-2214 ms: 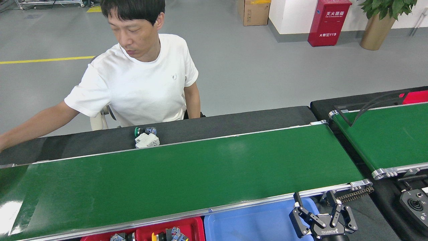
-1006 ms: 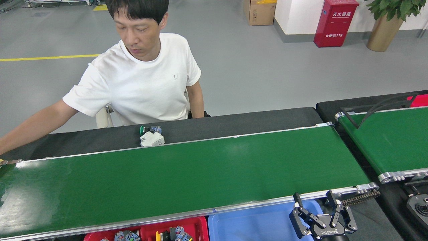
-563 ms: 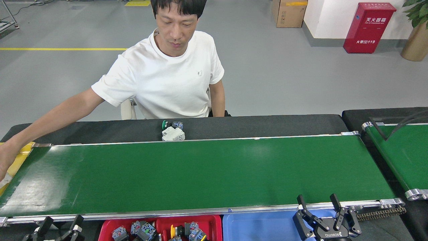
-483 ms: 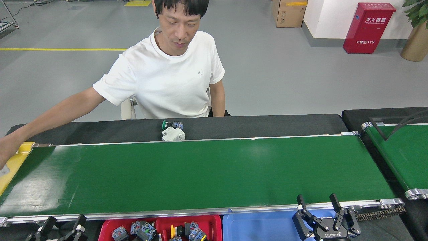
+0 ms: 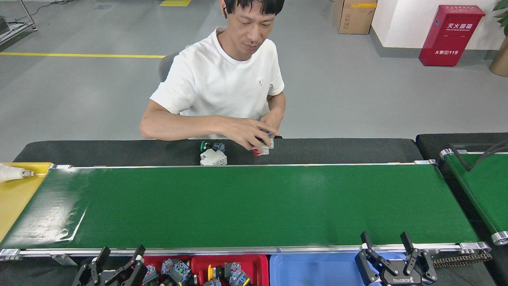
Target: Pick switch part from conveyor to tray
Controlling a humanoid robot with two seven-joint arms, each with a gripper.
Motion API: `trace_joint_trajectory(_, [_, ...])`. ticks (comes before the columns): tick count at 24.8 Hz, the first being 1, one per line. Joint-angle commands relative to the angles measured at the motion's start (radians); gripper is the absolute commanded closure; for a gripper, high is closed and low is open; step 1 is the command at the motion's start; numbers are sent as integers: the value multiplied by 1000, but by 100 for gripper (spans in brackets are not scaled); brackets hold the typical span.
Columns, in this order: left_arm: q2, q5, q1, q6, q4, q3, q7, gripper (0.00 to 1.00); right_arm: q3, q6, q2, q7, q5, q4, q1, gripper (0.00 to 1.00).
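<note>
Across the middle runs the conveyor, its green belt bare. Beyond its far edge a person holds a small switch part in both hands over the black bench. At the near edge sits the tray, holding several switch parts. Both pincers gape wide and hold nothing: left gripper beside the tray's left end, right gripper over a blue tray.

Bright, even light; sharp focus; glare on the conveyor at left.
</note>
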Motion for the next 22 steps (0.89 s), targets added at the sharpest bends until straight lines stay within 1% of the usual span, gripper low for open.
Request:
trace_joint_trajectory(1, [1, -3, -9, 18, -16, 8, 8, 0, -4, 0, 7, -10, -1, -15, -2, 0])
trace_joint_trajectory(7, [10, 3, -6, 7, -22, 15, 8, 0, -4, -1, 7, -12, -1, -17, -2, 0])
trace_joint_trajectory(11, [4, 4, 0, 4, -29, 32, 8, 0, -7, -67, 9, -36, -12, -17, 9, 0])
trace_joint_trajectory(13, [-1, 4, 2, 5, -39, 32, 7, 0, -7, -67, 9, -36, -29, -17, 11, 0])
trace_joint_trajectory(15, [-8, 4, 2, 5, -40, 32, 7, 0, -7, -67, 9, -36, -29, -17, 11, 0])
trace_joint_trajectory(19, [-4, 4, 2, 5, -33, 32, 8, 0, -7, -70, 7, -36, -29, -17, 11, 0])
trace_joint_trajectory(22, [-8, 0, 2, 25, -40, 38, 7, 0, -7, -70, 7, -36, -29, -17, 11, 0])
